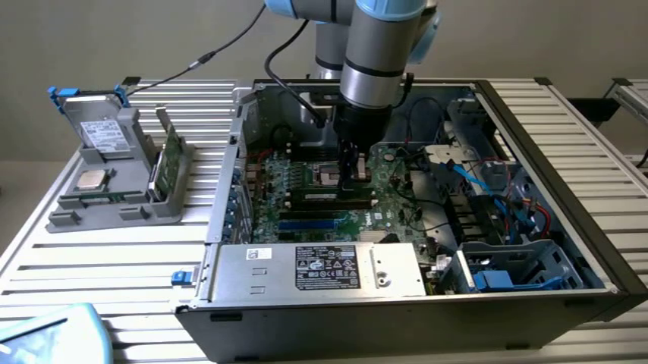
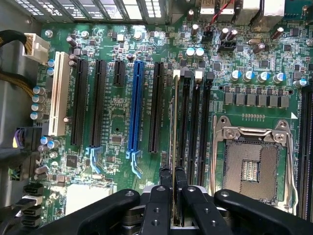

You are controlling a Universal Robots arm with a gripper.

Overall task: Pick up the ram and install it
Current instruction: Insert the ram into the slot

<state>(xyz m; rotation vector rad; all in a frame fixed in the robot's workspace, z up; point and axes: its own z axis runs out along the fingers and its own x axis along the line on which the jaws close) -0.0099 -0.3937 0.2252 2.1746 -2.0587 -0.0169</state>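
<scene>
one arm [image 1: 380,45] reaches straight down into one open computer case [image 1: 405,326] that lies on a slatted table [image 1: 111,265]. its gripper [image 2: 173,172] has two black fingers [image 2: 165,183], drawn narrow and pinched on the ram [image 2: 175,122], one on each flat side. the ram is one thin stick seen edge-on in the wrist view, running away from the fingers over the motherboard [image 2: 117,112], in line with the memory slots [image 2: 195,122]. three of these long black slots lie just beside it, on the side toward the one cpu socket [image 2: 252,164] with its metal frame. whether the ram is down in a slot or held just above one cannot be told. on the ram's other side lie six expansion slots: one blue slot [image 2: 137,105], one white slot [image 2: 60,93] and four black ones, one of them short. in the exterior view the gripper stands over the middle of the board, behind one grey power supply [image 1: 324,269]. to the exterior view's left, well apart from the case, one grey stand [image 1: 111,208] carries one drive [image 1: 102,136] in a blue-handled bracket, one square chip [image 1: 92,180] and one green board [image 1: 167,159] set on edge.
</scene>
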